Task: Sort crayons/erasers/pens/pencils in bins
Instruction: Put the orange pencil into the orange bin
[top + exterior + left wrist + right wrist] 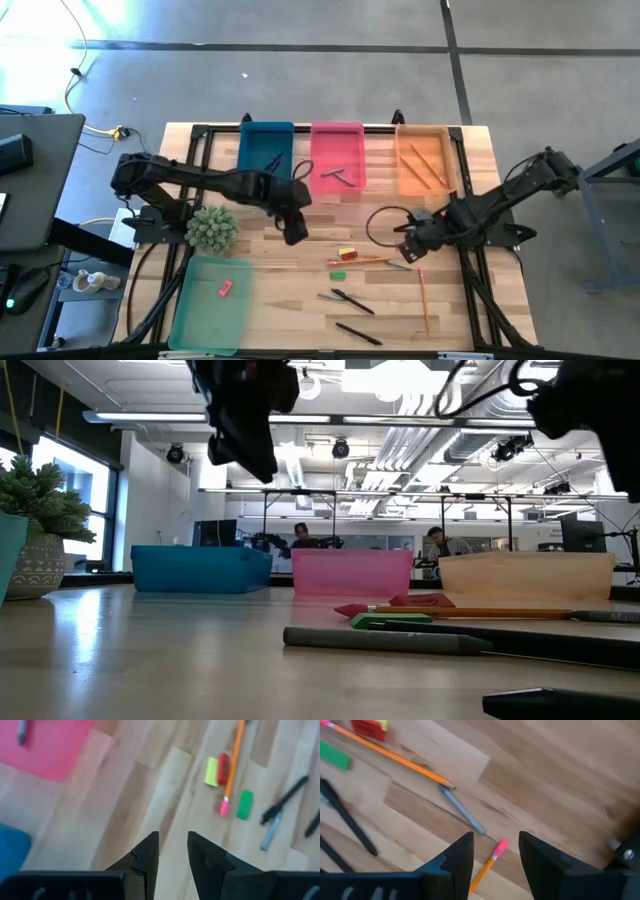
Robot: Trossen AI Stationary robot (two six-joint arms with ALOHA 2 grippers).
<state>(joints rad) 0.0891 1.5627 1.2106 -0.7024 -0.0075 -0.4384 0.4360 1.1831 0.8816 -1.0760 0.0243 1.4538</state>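
- Pens lie nearest the table's front edge: one black pen (358,333) at the front, a second black pen (353,301) just behind it beside a grey stick (332,297).
- Green bin (212,303) sits at the front left corner and holds the pink eraser (224,288).
- Loose pencil (424,298) lies toward the front right, eraser end pointing at the right gripper (410,249).
- Right gripper hovers over the table's right-centre, fingers parted by a moderate gap and empty (the pencil's pink tip shows between them in the right wrist view).
- Green eraser (337,275), a second pencil (358,261) and the yellow eraser (347,253) with a red block touching it cluster mid-table; a short grey crayon (462,811) lies at that pencil's tip.
- Left gripper (294,229) hangs above bare wood left of centre, fingers narrowly apart, holding nothing.
- Potted plant (211,229) stands at the left.
- Blue bin (266,148), pink bin (337,152) and orange bin (424,158) line the far edge, each holding a few sticks.
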